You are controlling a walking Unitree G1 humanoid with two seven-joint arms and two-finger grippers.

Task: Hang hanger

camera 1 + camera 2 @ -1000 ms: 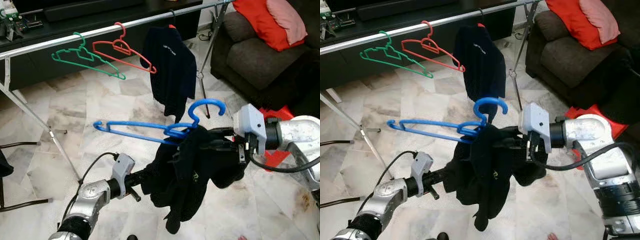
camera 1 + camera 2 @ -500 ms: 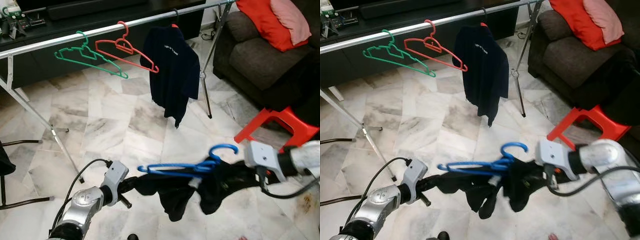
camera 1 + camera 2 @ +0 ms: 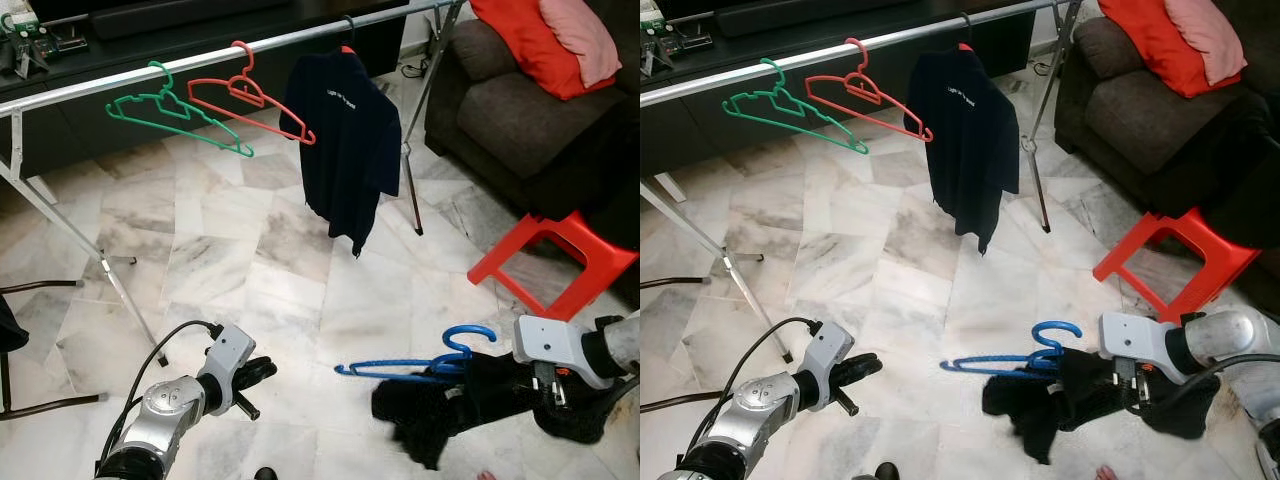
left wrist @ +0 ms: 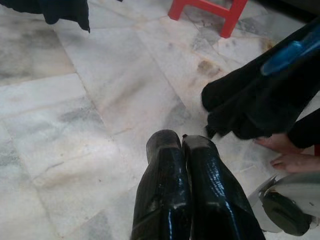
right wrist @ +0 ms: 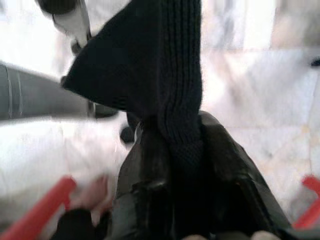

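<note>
Low in the frame, my left gripper (image 4: 181, 145) is clenched on nothing. At lower right my right gripper (image 5: 172, 135) pinches the dark garment (image 3: 450, 405), the blue hanger (image 3: 415, 365) lying level above it. Farther up, the rail (image 3: 110, 82) carries a green hanger (image 3: 170, 108), red hanger (image 3: 250, 100) and navy shirt (image 3: 345, 150).

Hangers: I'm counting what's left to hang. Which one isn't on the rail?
The blue hanger, held low with dark clothing by the right gripper; green and red hang there.
</note>
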